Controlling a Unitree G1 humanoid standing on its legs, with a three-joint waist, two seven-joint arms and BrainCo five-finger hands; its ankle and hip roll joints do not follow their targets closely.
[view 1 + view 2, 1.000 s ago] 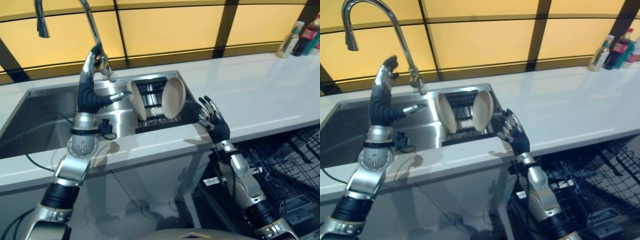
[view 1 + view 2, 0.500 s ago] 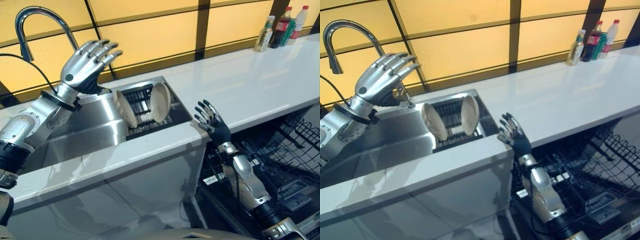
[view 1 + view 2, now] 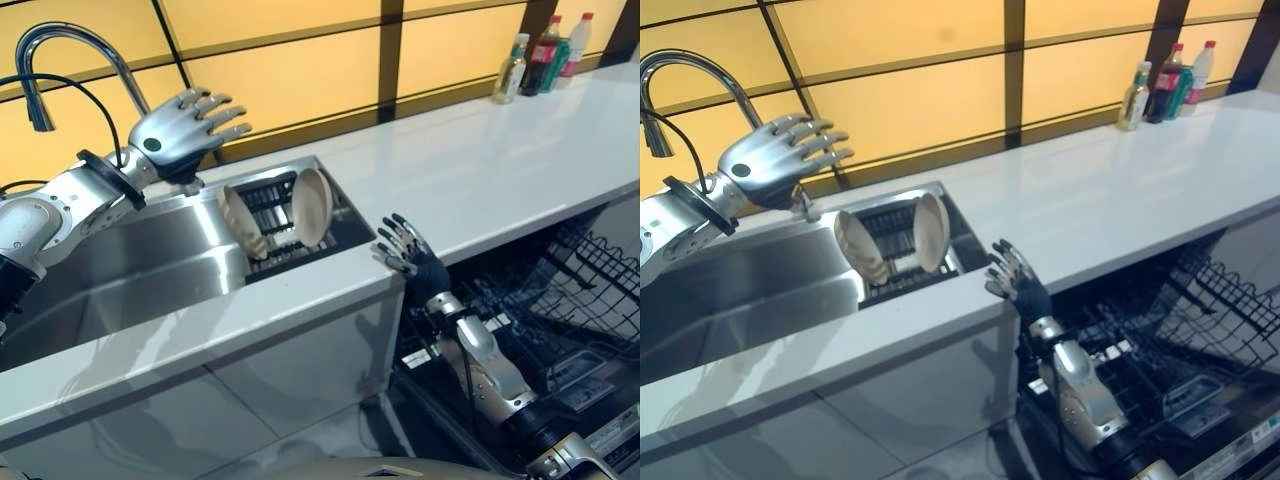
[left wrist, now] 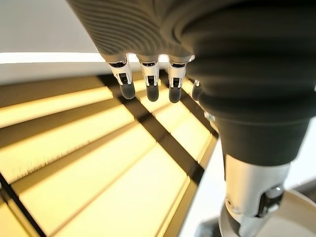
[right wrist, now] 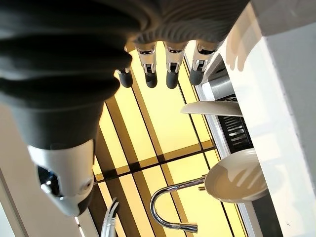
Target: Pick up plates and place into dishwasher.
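Both plates (image 3: 311, 205) stand on edge in the sink rack (image 3: 270, 200), unheld, so that I can take a rim; my left hand (image 3: 180, 135) hovers splayed above the sink, my right hand (image 3: 405, 250) spread and empty at the worktop (image 3: 470, 170) edge beside the dishwasher basket (image 3: 560, 310), whose wrist view shows one plate edge-on and the other's face.

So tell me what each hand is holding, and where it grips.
Nothing. The left hand and right hand are both open and empty; both plates stand in the sink rack.
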